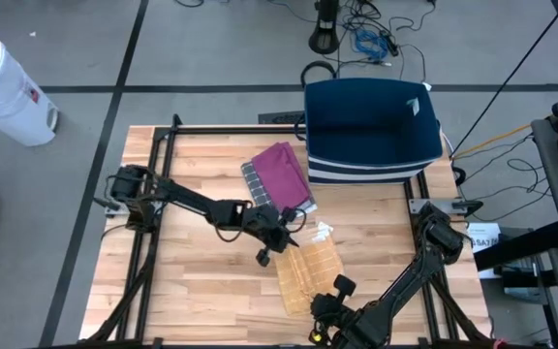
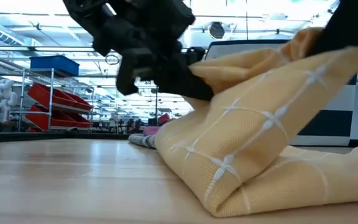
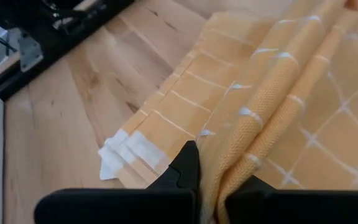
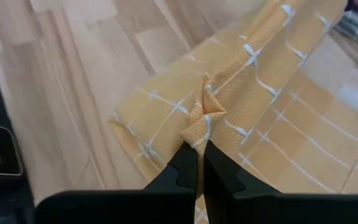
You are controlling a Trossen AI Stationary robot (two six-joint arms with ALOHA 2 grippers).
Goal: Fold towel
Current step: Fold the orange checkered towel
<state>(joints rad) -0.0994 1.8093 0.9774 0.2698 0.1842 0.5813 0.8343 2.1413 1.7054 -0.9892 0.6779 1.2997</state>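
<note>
Purple cloth (image 1: 281,170), navy bin (image 1: 371,126), white canister (image 1: 3,87) off-table.

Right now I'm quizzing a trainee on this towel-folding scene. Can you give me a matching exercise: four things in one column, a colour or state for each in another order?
Things:
1. yellow towel
2. left gripper
3. purple cloth
4. bin

States:
A. navy, at the table's far edge
B. shut on the towel's far end
C. pinched at both ends, partly lifted off the table
D. lying on a grey checked cloth

Pairs: 1-C, 2-B, 3-D, 4-A. The right gripper is shut on the towel's near end.
</note>
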